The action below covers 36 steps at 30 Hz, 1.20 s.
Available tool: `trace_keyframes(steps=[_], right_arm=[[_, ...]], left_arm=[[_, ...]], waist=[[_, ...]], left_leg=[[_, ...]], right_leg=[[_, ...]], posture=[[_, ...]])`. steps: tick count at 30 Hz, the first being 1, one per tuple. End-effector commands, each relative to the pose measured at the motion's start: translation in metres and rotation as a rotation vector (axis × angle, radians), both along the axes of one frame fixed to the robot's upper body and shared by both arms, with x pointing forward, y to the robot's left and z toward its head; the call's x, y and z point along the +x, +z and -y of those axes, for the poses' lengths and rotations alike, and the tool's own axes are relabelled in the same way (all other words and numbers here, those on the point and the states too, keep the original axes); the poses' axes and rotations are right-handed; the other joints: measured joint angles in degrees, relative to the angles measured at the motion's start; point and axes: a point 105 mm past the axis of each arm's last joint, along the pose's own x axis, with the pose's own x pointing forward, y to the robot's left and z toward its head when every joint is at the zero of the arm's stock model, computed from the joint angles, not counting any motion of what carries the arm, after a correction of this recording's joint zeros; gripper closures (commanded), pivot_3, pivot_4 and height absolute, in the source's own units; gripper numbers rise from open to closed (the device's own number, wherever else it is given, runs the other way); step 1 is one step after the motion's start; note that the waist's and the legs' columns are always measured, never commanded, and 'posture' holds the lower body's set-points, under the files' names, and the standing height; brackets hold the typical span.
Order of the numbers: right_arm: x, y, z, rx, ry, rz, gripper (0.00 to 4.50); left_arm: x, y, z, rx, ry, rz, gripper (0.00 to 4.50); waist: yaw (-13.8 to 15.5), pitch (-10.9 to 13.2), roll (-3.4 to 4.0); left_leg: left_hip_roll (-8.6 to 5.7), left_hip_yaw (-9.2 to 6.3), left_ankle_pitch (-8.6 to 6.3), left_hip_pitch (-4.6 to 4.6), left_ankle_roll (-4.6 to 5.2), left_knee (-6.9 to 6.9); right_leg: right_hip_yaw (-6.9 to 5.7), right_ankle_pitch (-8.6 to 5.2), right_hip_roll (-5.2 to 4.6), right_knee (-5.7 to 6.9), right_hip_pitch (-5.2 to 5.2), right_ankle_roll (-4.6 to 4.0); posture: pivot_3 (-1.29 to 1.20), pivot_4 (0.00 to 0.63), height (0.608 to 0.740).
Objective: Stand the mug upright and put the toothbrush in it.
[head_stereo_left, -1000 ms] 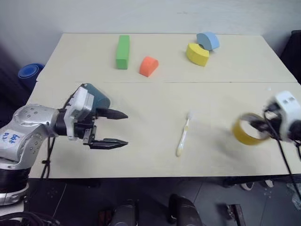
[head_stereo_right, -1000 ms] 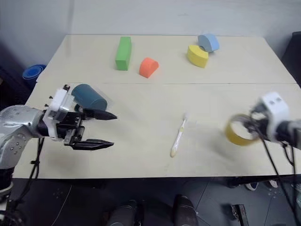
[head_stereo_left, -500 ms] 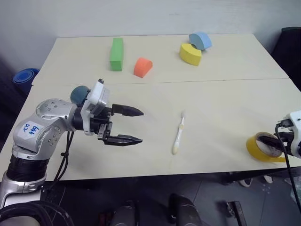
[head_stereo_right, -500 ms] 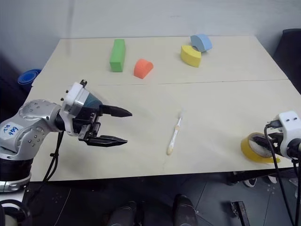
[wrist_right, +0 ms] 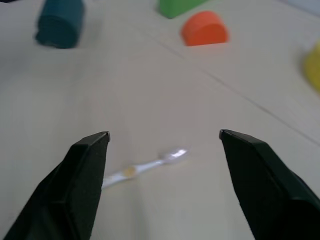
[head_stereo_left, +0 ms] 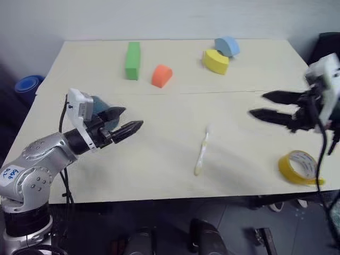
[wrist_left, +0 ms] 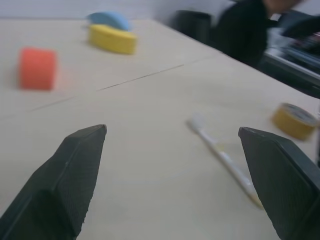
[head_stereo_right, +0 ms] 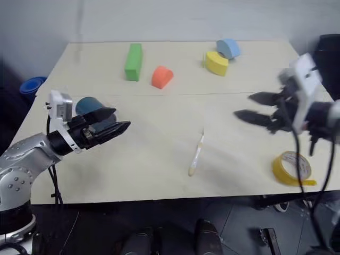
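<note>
At the far left edge of the head view, a blue round object [head_stereo_left: 25, 84] sits off the desk [head_stereo_left: 175, 175], low beside its corner. My left gripper [head_stereo_left: 126, 123] is at the left of the frame above the desk, its two black fingers spread wide and empty, pointing toward the middle. The mug [head_stereo_right: 87, 104] lies just behind that gripper, partly hidden by it; in the right wrist view it [wrist_right: 59, 22] appears as a dark teal cylinder on its side on the desk, not upright. In the upper left of the frame a green block [head_stereo_left: 132, 60] lies lengthwise, and just right of it an orange half-round block [head_stereo_left: 161, 75]. The toothbrush [head_stereo_left: 201, 152] lies flat at the centre of the desk, bristle head toward the far side, handle toward the near edge, touched by neither gripper and well apart from the mug. In the upper middle a yellow block [head_stereo_left: 215, 60] rests against a light blue block [head_stereo_left: 228, 45]. My right gripper [head_stereo_left: 268, 104] is held at the right of the frame above the desk, fingers wide apart, holding nothing, pointing left toward the centre. Below it, at the lower right near the desk's front edge, a yellow tape roll [head_stereo_left: 298, 167] lies flat. In the left wrist view a person in dark clothing [wrist_left: 247, 32] is beyond the desk.
</note>
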Motion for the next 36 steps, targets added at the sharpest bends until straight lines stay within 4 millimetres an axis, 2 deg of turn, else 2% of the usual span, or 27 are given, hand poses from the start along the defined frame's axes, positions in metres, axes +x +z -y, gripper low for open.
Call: trace_keyframes(steps=[1,3,5,8,15,21,25,28,32,36], right_arm=[[-0.013,0.007,-0.044,0.014,0.185,0.077,0.02],[-0.021,0.009,-0.061,0.021,0.295,0.102,0.02],[-0.025,0.007,-0.068,0.009,0.355,0.101,0.02],[-0.020,0.001,-0.068,-0.035,0.359,0.116,0.02],[-0.013,-0.003,-0.063,-0.048,0.347,0.134,0.02],[-0.019,-0.003,-0.059,-0.049,0.368,0.120,0.02],[-0.028,-0.004,-0.063,-0.056,0.422,0.111,0.02],[-0.028,-0.001,-0.064,-0.042,0.419,0.118,0.00],[-0.029,0.006,-0.067,-0.016,0.422,0.131,0.00],[-0.031,0.008,-0.068,-0.011,0.423,0.133,0.00]], left_arm=[[0.012,-0.016,-0.051,-0.054,0.393,-0.174,0.00],[0.019,-0.027,-0.070,-0.095,0.533,-0.276,0.00],[0.026,-0.034,-0.080,-0.147,0.613,-0.356,0.00],[0.030,-0.049,-0.089,-0.157,0.701,-0.489,0.00],[0.044,-0.074,-0.096,-0.160,0.792,-0.675,0.00],[0.061,-0.065,-0.096,-0.173,0.771,-0.646,0.00],[0.070,-0.070,-0.092,-0.167,0.752,-0.694,0.00],[0.073,-0.078,-0.086,-0.189,0.727,-0.756,0.56],[0.075,-0.085,-0.085,-0.215,0.737,-0.810,1.72],[0.079,-0.083,-0.084,-0.221,0.743,-0.819,2.92]], waist=[[0.43,-0.01,-0.02],[0.63,-0.01,-0.03],[0.66,-0.02,-0.10],[0.49,-0.12,-0.42],[0.34,-0.11,-0.45],[0.35,-0.11,-0.45],[0.45,-0.11,-0.45],[0.44,-0.12,-0.44],[0.62,-0.13,-0.42],[0.69,-0.13,-0.42]], left_leg=[[-0.02,-0.11,0.00,0.00,0.02,0.03],[-0.06,-0.30,0.02,-0.03,0.04,0.09],[-0.09,-0.24,0.03,-0.05,0.04,0.14],[-0.11,-0.17,0.02,-0.08,0.04,0.14],[-0.08,-0.14,0.06,-0.04,-0.06,0.02],[-0.06,-0.09,0.11,0.14,-0.12,-0.01],[-0.07,-0.08,0.11,0.15,-0.13,0.00],[-0.07,-0.09,0.11,0.17,-0.13,-0.01],[-0.08,-0.10,0.11,0.18,-0.12,0.00],[-0.08,-0.21,0.11,0.25,-0.12,0.00]], right_leg=[[0.06,0.01,-0.01,-0.01,0.00,0.01],[0.04,0.01,-0.01,0.03,0.01,0.02],[-0.06,0.01,0.00,0.08,0.07,0.02],[-0.23,0.01,0.00,0.02,0.15,0.02],[-0.33,0.01,0.02,0.00,0.15,0.02],[-0.29,0.01,0.02,0.04,0.24,0.02],[-0.29,0.01,0.02,0.05,0.26,0.02],[-0.29,0.01,0.02,0.05,0.27,0.02],[-0.29,0.01,0.00,0.05,0.31,0.02],[-0.41,0.01,-0.01,-0.03,0.49,0.02]], posture=[[0.00,0.150,0.740],[0.00,0.150,0.740],[0.00,0.150,0.740],[0.00,0.150,0.740],[0.00,0.150,0.740],[0.00,0.150,0.740],[0.00,0.150,0.740],[0.00,0.150,0.740],[0.00,0.150,0.740],[0.00,0.150,0.740]])
